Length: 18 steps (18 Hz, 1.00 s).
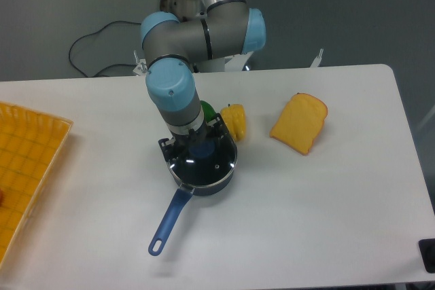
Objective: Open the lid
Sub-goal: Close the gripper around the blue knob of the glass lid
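The lid (211, 162), round clear glass with a metal rim, sits on a dark blue saucepan whose long handle (168, 221) points toward the front left. The lid's blue knob (202, 148) is partly covered by the tool. My gripper (193, 136) hangs straight down over the knob. Its black fingers (164, 145) stand wide apart on either side of the knob, so it is open and grips nothing.
A yellow pepper (235, 119) and a green item (205, 108) lie just behind the pan. An orange bread slice (300, 123) lies to the right. A yellow tray (24, 168) sits at the left edge, and a black object (427, 255) at the front right corner.
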Each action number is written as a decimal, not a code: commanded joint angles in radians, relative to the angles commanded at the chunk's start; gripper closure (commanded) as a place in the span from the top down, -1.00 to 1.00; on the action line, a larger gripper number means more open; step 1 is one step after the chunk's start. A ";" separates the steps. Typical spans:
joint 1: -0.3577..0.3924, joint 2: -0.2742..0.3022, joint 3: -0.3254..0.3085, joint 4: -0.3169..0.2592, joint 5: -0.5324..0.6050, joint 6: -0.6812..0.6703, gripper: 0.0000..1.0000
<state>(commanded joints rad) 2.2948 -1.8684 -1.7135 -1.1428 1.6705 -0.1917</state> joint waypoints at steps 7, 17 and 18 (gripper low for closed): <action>0.000 0.000 -0.020 0.008 0.003 0.005 1.00; -0.001 0.003 -0.031 0.006 0.003 0.002 0.84; 0.000 0.003 -0.031 0.006 0.003 0.002 0.81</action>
<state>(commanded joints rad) 2.2948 -1.8653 -1.7441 -1.1367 1.6736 -0.1902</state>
